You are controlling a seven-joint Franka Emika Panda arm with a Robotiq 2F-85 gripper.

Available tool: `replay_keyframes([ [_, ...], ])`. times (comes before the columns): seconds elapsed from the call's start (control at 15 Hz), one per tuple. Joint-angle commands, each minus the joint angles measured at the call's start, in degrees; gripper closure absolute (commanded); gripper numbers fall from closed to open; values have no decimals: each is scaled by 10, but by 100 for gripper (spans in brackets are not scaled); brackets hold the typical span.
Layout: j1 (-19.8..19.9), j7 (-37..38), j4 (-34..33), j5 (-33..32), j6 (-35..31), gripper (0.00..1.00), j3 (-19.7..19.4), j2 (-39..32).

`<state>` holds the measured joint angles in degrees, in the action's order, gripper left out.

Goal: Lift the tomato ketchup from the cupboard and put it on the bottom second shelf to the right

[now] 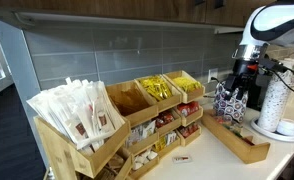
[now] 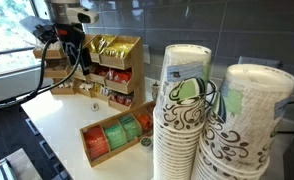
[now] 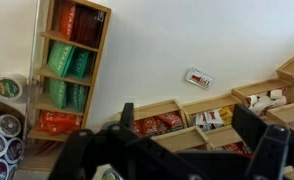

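Observation:
The cupboard is a light wooden rack of three stepped tiers of bins, seen in both exterior views (image 1: 137, 125) (image 2: 133, 62) and along the bottom of the wrist view (image 3: 192, 135). Small red ketchup sachets (image 3: 157, 124) lie in one of its bins, between my fingers in the wrist view. One loose red-and-white sachet (image 3: 198, 78) lies on the white counter in front of the rack. My gripper (image 3: 187, 140) is open and empty, hovering above the rack's end (image 1: 245, 75) (image 2: 72, 50).
A low flat wooden tray (image 3: 99, 60) (image 2: 92, 150) (image 1: 249, 148) holds green, orange and red tea packets. Stacks of paper cups (image 2: 192, 110) (image 1: 275, 100) stand beside it. Round pods (image 3: 7, 88) lie at the left edge of the wrist view.

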<state>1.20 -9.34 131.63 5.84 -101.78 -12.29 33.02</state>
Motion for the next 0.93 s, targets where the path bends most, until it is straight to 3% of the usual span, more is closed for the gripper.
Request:
replay_keyframes([
  [0.0, 13, -6, -1, 6, 2, 0, 10, -2],
  [0.67, 13, -6, -1, 6, 2, 0, 10, -2],
  [0.87, -1, -8, 22, 25, -27, 0, 23, -20],
])
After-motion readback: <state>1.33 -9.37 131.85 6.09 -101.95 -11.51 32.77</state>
